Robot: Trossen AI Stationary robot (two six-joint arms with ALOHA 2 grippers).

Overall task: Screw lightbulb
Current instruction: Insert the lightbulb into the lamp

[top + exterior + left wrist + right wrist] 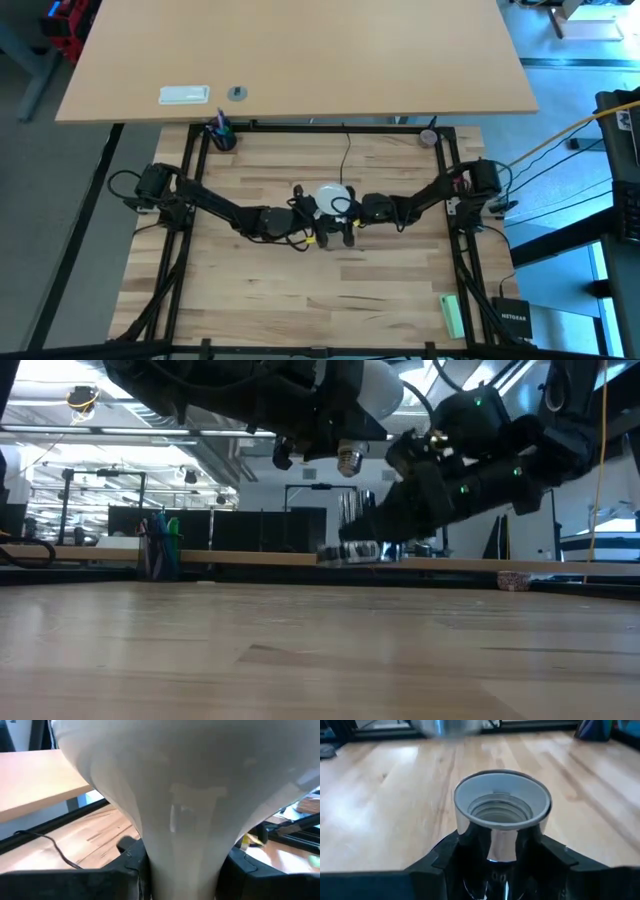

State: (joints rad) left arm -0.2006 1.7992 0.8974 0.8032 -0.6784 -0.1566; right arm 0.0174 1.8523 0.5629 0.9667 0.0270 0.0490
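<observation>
The frosted white lightbulb (333, 197) is held above the middle of the wooden table, with my left gripper (312, 208) shut on it. In the low view its dome (382, 390) is uppermost and its silvery screw base (348, 460) points down. It fills the left wrist view (190, 780). My right gripper (500, 865) is shut on the round silver socket (502, 805), whose white-lined mouth faces up. In the low view the socket (352, 550) sits below the bulb's base, with a gap between them. A thin black cord (348, 155) runs toward the table's far edge. My left gripper pinches the bulb's narrow neck (185, 860) between its two fingers (125, 865). It comes in level from the table's left. The bulb is lifted clear and tilted, dome up and screw base down. My right gripper pinches the socket's shiny silver body (502, 845), below the rim, between its two fingers (445, 862). It slants down from the table's right. The socket's open mouth faces up; whether its bottom touches the table does not show.
A pen cup (220, 135) stands at the back left corner and a small round object (428, 137) at the back right. A green block (452, 315) lies at the near right. Black frame rails (190, 180) run along the table's sides. A larger table (300, 60) lies beyond.
</observation>
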